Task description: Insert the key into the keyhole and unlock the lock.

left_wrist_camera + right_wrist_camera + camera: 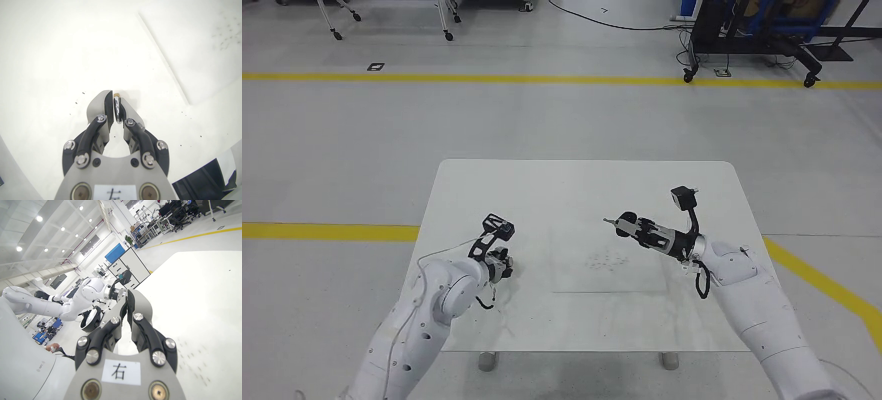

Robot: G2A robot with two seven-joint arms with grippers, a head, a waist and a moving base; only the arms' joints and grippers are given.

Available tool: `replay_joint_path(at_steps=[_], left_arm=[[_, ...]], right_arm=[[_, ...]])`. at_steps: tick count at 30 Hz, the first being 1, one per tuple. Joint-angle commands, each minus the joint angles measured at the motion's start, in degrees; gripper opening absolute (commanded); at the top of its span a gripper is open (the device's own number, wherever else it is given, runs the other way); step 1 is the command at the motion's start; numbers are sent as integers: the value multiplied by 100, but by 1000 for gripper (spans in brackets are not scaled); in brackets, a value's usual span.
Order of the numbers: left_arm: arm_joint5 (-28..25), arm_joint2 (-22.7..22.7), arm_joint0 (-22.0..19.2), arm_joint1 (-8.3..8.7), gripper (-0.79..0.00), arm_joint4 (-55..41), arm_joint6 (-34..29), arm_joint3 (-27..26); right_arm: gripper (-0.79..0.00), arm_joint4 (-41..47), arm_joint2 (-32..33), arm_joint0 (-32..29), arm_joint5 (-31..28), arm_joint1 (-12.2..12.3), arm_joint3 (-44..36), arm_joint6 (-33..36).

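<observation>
On your white counter (582, 180), your left gripper (115, 97) had its fingers clamped on the lock (117, 111) near the left side. Your right gripper (129, 295), held above the middle, had its fingers pinched together on the key (609, 220), well apart from the lock.

Ceiling lamps (39, 218) give bright, even light; the white table (56, 47) glares, nearly washed out; wrist views bulge at their edges.

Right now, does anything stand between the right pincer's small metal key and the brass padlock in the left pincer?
Nothing visible does: bare white table separates the small metal key in the right pincer from the silver-shackled brass padlock clamped in the left pincer.
</observation>
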Motion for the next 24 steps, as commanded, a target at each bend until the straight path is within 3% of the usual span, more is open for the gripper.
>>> replay_joint_path(at_steps=[1,7,8,9,17,24], left_arm=[[10,-40,30,3,-637,-70,8,-34],[5,-157,188,31,-628,-77,18,-167],[7,-163,207,33,-674,-73,21,-167],[23,-166,209,35,-785,-36,20,-146],[222,-98,89,-6,-785,39,367,49],[112,-289,97,-36,-785,-415,1370,118]], right_arm=[[-785,0,0,0,0,0,0,0],[-785,0,0,0,0,0,0,0],[-785,0,0,0,0,0,0,0],[-785,0,0,0,0,0,0,0],[-785,0,0,0,0,0,0,0],[-785,0,0,0,0,0,0,0]])
